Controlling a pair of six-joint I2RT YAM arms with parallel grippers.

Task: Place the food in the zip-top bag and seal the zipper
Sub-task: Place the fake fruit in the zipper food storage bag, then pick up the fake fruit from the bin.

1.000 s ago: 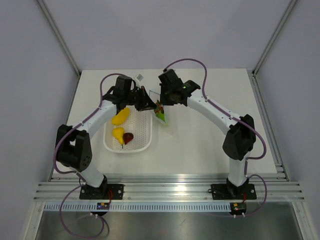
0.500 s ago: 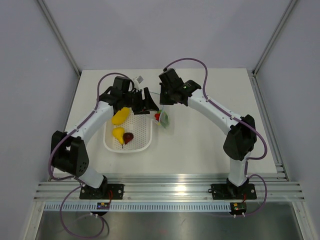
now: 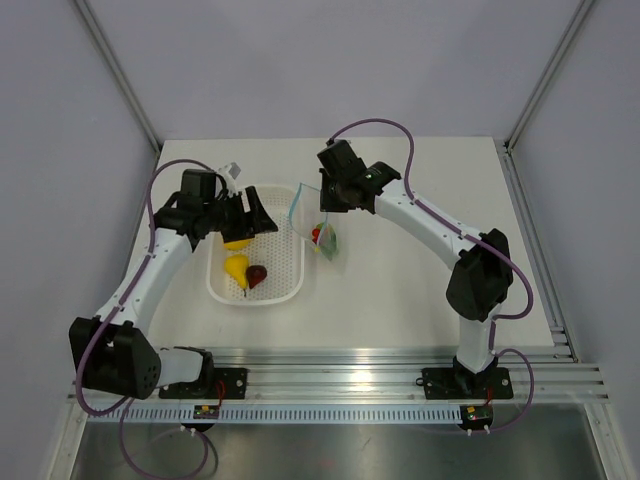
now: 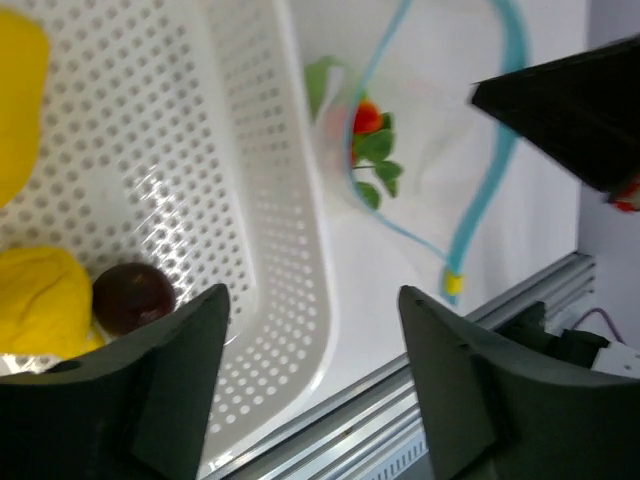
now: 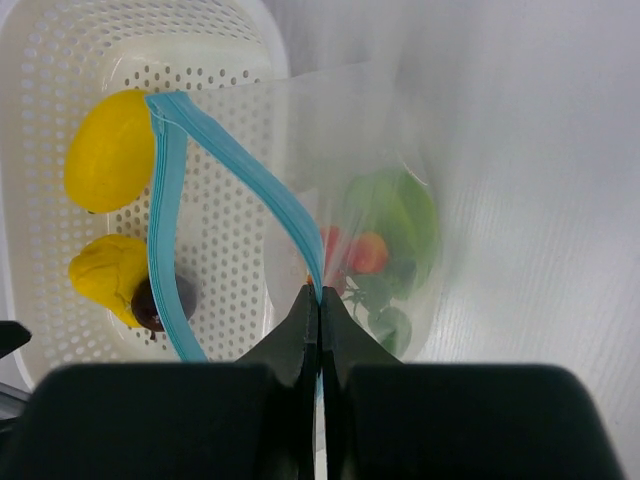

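A white desk carries everything. On its left half lies a white perforated plastic basket, rectangular with rounded corners.

The left arm reaches over the basket's far left corner. Its left claw is spread wide with nothing between the fingers, and it hovers above the basket's far end. The right arm bends in from the right. Its right claw is pinched tight on the mouth edge of a small clear plastic zip-top bag, gripping it at the light blue zipper strip.

The bag hangs from that grip just beside the basket's far right corner. Its mouth gapes, so the zipper strip forms an open loop with one side swung out over the basket. Whether the bag's bottom touches the desk I cannot tell.

Two yellow toy fruits lie in the basket. A dark red toy fruit lies against the nearer one. A green leaf-shaped piece and a cluster of tiny red berries lie inside the bag.
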